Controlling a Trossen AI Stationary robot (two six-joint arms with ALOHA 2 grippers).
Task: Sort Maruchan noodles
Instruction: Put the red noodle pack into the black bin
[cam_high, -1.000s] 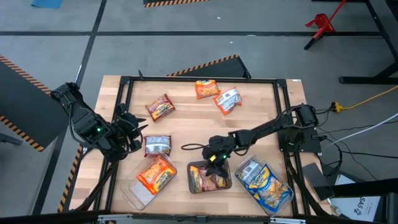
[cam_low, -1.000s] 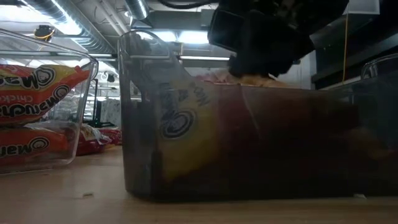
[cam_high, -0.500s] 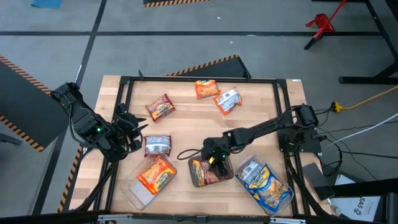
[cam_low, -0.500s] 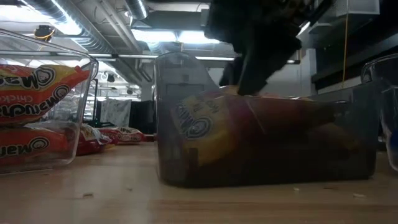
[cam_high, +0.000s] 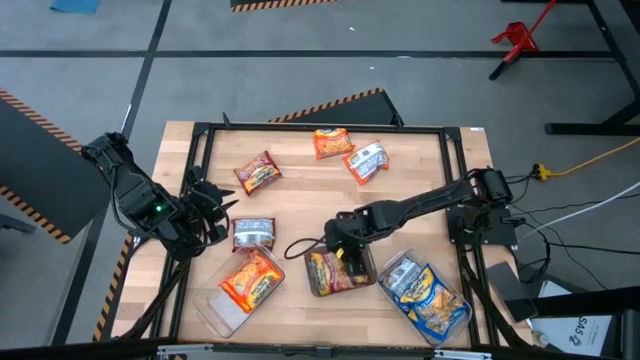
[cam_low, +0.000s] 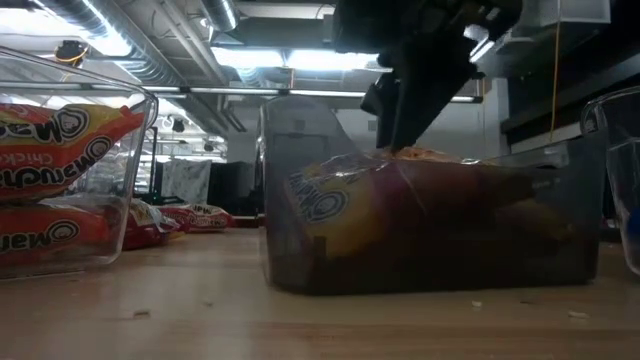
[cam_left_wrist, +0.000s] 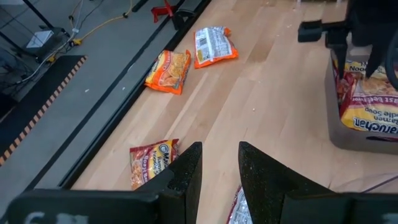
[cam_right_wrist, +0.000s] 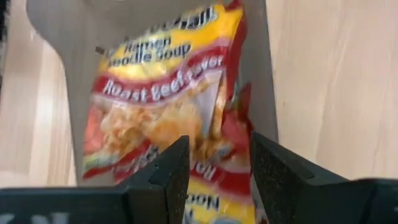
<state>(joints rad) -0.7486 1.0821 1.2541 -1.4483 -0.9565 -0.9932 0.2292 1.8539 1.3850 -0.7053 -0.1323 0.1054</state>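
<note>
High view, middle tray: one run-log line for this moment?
right tool: open, over middle tray | red packet: in tray, released | left tool: waiting at left edge | loose packets: four

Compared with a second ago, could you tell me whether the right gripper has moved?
Yes. In the high view the right gripper has drawn back from the middle tray toward the table's far edge.

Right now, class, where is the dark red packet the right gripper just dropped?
In the high view the dark red packet lies in the middle tray at the table's near edge, under the right gripper.
</note>
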